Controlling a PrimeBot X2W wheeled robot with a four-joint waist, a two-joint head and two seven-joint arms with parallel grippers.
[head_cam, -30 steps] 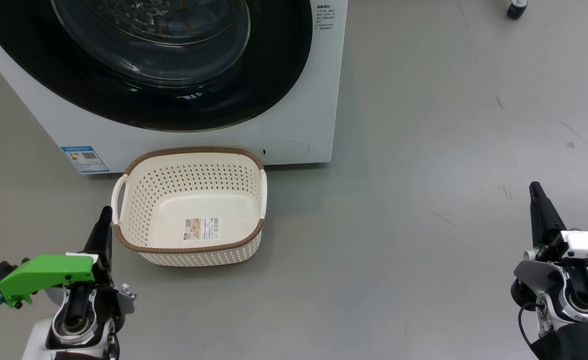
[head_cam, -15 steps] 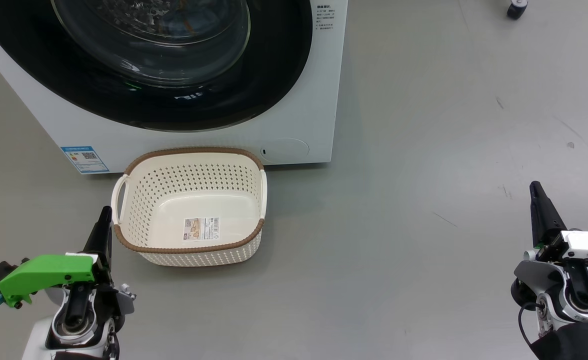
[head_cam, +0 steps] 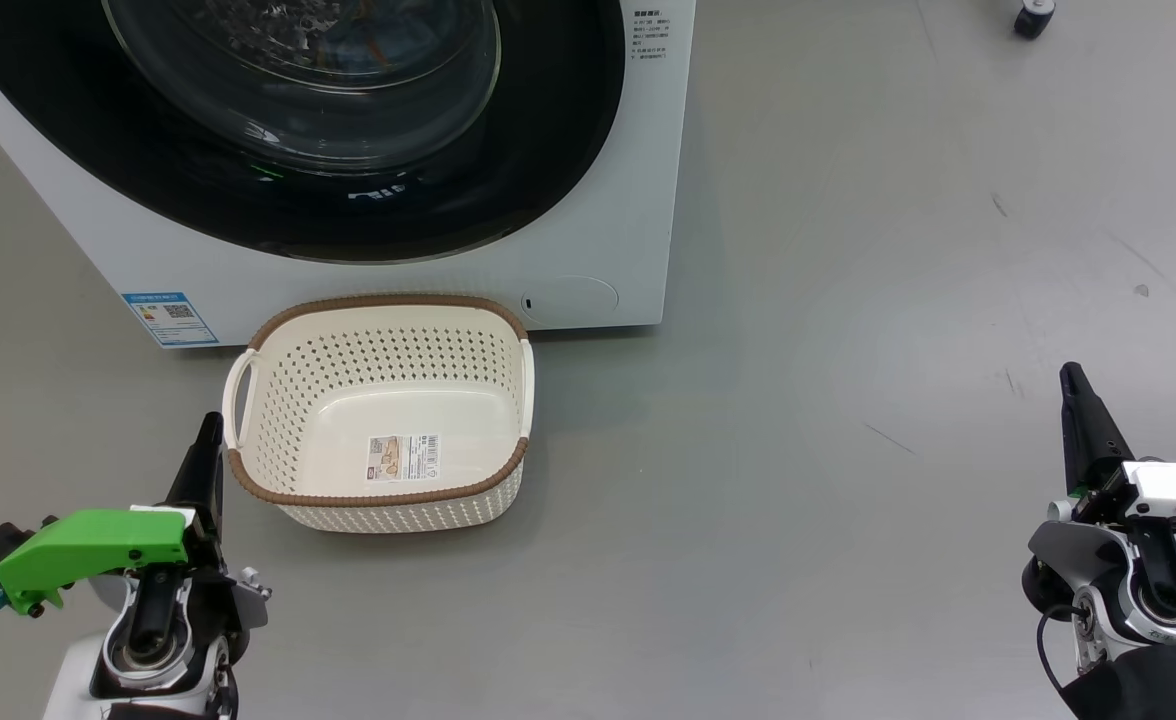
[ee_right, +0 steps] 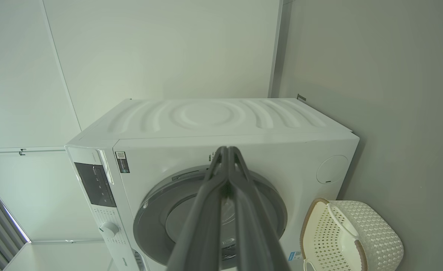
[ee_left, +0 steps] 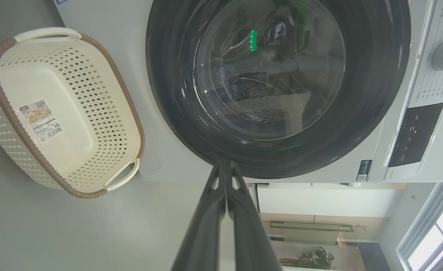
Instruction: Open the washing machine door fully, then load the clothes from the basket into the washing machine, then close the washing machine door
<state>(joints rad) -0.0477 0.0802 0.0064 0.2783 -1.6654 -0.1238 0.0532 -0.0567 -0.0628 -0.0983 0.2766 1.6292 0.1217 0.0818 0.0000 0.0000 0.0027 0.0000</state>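
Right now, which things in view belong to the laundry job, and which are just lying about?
Job:
- washer
- door, shut
- basket, empty
- clothes, seen through the door glass
- left tool and right tool, both shut and empty

Lying about:
- castor on the floor, far right
- plant in the room behind
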